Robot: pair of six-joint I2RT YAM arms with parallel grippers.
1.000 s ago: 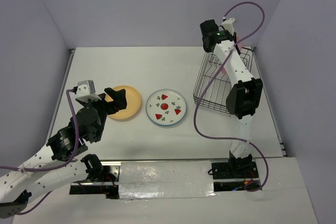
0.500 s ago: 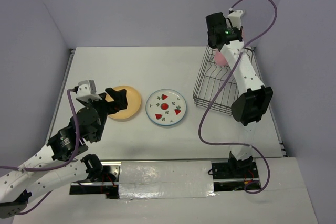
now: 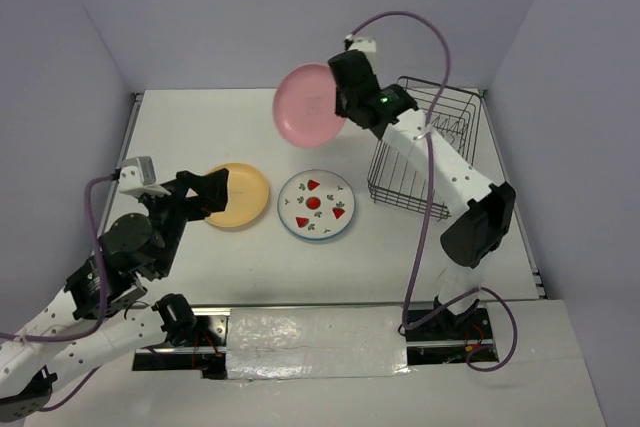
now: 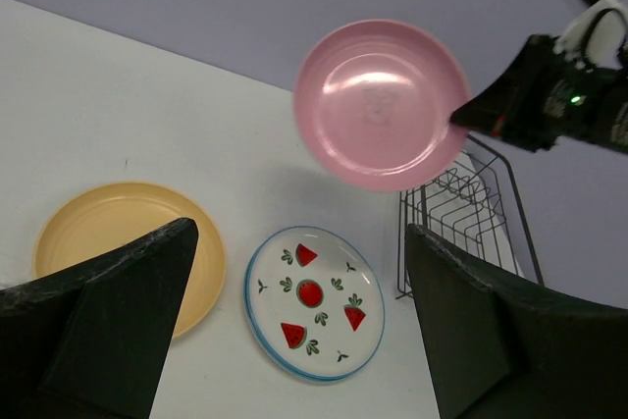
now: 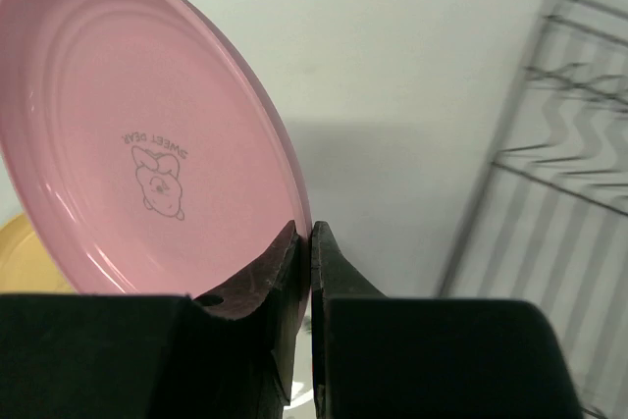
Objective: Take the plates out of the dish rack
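Right arm stretches to upper centre, right pincer (image 5: 310, 235) clamped on the tilted pink plate (image 5: 147, 144), its upside-down print apparently "SWEET BEAR"; left pincer (image 4: 299, 238) gapes apart

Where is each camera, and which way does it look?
Top camera: high behind the robot, looking down at the table; left arm and right arm show.
Left wrist: on the left arm, facing across the table; its open left tool shows.
Right wrist: on the right arm, beside the pink plate; its right tool shows, shut on it.
Shared: all three see the pink plate and dish rack.
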